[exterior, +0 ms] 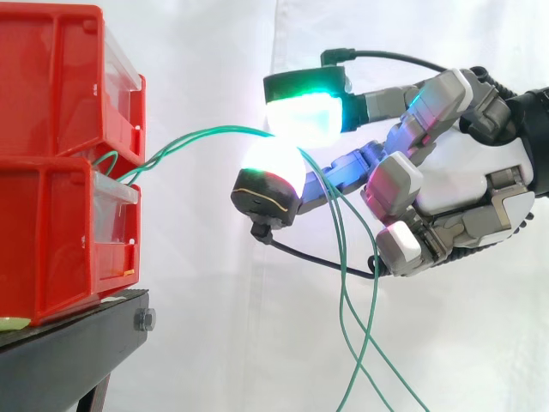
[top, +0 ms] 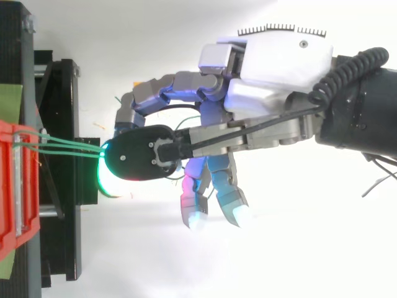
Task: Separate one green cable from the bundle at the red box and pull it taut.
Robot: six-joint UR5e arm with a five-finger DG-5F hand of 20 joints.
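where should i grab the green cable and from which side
Grip the green cable on its open-air span just off the red box, coming from the side facing away from the box, as the hand does: it hangs free there, with room above and below.

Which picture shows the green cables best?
The side view. There the green cables arc from the red boxes to a pinch between the pads of the hand, then hang down in loose strands. The top view gives a short stretch from the boxes to the hand, whose upper pad hides the rest.
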